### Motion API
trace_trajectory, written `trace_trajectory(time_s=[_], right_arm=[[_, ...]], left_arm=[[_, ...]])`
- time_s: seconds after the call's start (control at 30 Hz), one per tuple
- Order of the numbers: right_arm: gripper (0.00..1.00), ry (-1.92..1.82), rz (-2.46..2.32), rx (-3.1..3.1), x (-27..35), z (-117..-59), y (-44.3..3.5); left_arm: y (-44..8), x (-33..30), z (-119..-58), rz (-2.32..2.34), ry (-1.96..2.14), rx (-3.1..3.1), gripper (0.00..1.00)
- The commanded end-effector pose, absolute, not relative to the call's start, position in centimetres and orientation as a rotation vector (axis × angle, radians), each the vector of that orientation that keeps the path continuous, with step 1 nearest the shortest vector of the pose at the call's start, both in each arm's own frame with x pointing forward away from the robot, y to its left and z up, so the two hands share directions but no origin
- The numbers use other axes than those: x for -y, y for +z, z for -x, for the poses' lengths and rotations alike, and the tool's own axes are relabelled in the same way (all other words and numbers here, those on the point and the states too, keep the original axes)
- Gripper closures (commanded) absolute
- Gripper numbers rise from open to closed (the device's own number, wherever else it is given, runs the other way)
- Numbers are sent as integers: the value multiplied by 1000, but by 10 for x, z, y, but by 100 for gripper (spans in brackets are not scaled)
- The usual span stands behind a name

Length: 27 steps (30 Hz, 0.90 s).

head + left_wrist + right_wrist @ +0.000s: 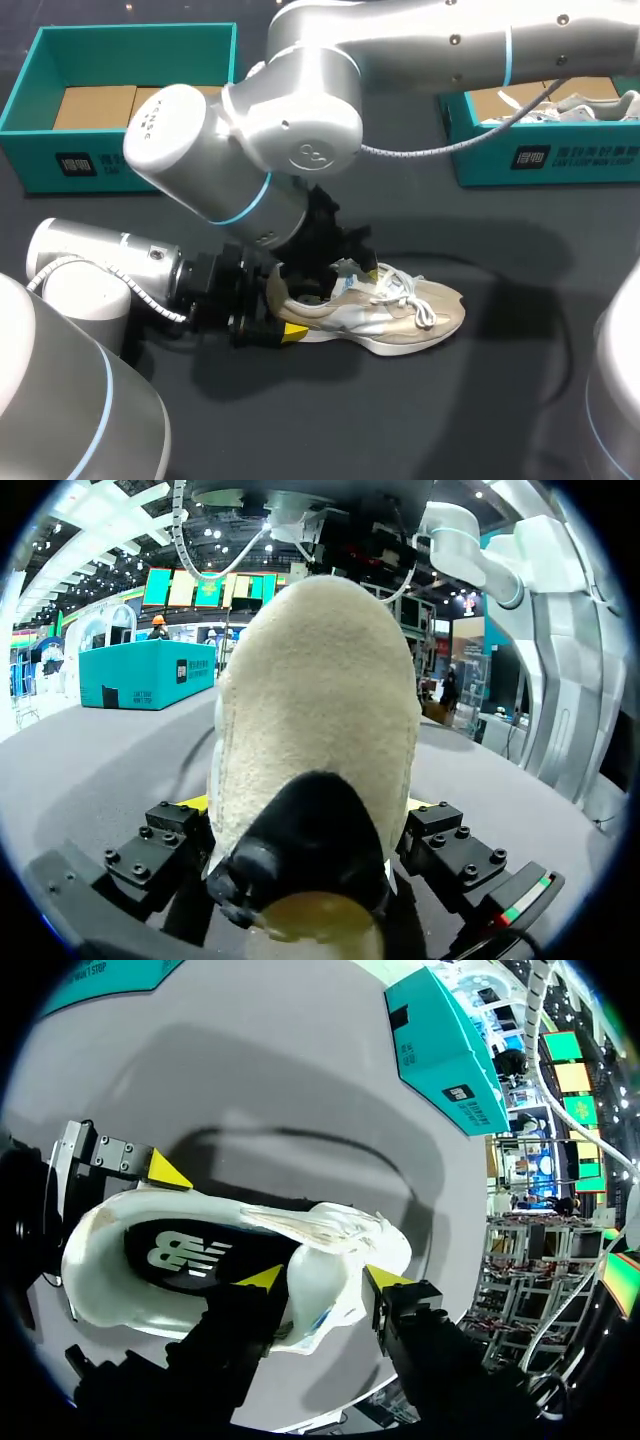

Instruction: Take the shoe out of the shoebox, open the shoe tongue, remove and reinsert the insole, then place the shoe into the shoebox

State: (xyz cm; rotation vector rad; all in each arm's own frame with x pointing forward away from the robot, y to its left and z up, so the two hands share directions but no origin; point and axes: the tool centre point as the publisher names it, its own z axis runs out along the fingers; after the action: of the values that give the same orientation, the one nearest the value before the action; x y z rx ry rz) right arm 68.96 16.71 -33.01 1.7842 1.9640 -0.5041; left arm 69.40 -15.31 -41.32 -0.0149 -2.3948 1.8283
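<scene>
One logo-printed insole (185,1255) (inside shoe (335,1260))

In the head view my right arm (300,130) covers the heel opening of the shoe (400,315) and one corner of the left shoebox (30,160). The right shoebox (480,160) is cut off by the picture's edge. In the left wrist view the heel hides the toe, the laces and nearly all of the yellow tips of the left hand (307,802). In the right wrist view the front of the insole (190,1255) goes under the upper.
</scene>
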Motion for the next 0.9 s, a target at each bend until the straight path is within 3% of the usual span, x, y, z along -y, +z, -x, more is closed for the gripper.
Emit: trace_trajectory(time_s=[0.03, 0.37, 0.9], right_arm=[[53, -271, -2272, -1293, -155, -690, -321], [53, -281, -2341, -1380, -137, -695, -316], [55, -253, -2365, -1427, -175, -666, -320]], left_arm=[[-419, 154, -691, 12, 1828, 2396, 100], [-419, 154, -691, 12, 1828, 2396, 100], [-419, 154, -691, 12, 1828, 2396, 100]])
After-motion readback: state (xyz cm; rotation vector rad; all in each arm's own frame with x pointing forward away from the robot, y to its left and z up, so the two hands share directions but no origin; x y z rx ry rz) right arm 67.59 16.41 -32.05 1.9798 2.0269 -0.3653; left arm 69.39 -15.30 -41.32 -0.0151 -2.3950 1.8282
